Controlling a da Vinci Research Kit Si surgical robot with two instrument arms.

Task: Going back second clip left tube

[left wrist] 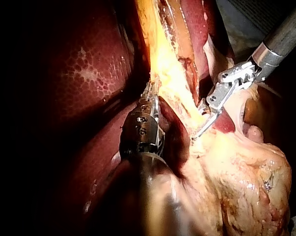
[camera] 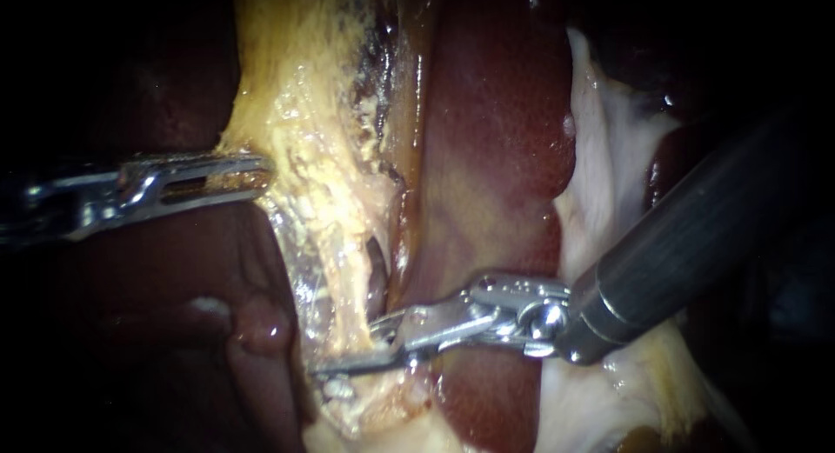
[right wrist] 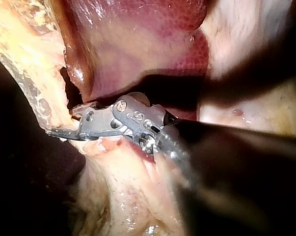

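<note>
Two views show left instrument (camera: 257, 169) gripping yellow tissue (camera: 323, 149), right instrument (camera: 329, 365) in all

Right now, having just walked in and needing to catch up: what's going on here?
The left instrument, its jaws shut on the edge of the yellow tissue, holds that tissue beside the liver. The right instrument comes in lower down, with its tip against a strand of the same tissue.

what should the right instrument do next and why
Probably ease the right instrument straight back along its shaft, away from the yellow tissue. Its tip lies against that strand beside the liver, while the left instrument grips it higher up.
</note>
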